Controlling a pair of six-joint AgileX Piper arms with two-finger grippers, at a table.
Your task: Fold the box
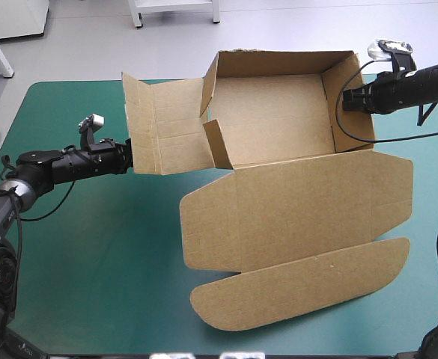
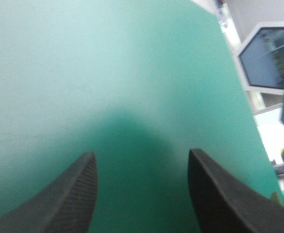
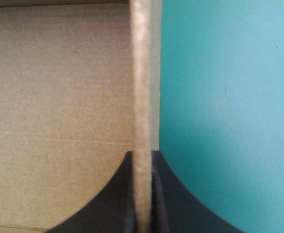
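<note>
The brown box [image 1: 278,120] sits toward the far side of the teal-green surface [image 1: 91,247], lid [image 1: 301,209] flat toward the near edge. R tool [image 3: 142,155] is pinched tight on the R wall [image 1: 338,75] & should hold it steady; L tool [image 2: 142,152], fingers apart & empty, is by the loose L wall [image 1: 155,123], which needs a slow push up & in. Lots of bare room near & L; far edge is close.

Bright even light; the box [image 1: 278,127] casts soft shadows on the teal-green cover [image 1: 91,254].
</note>
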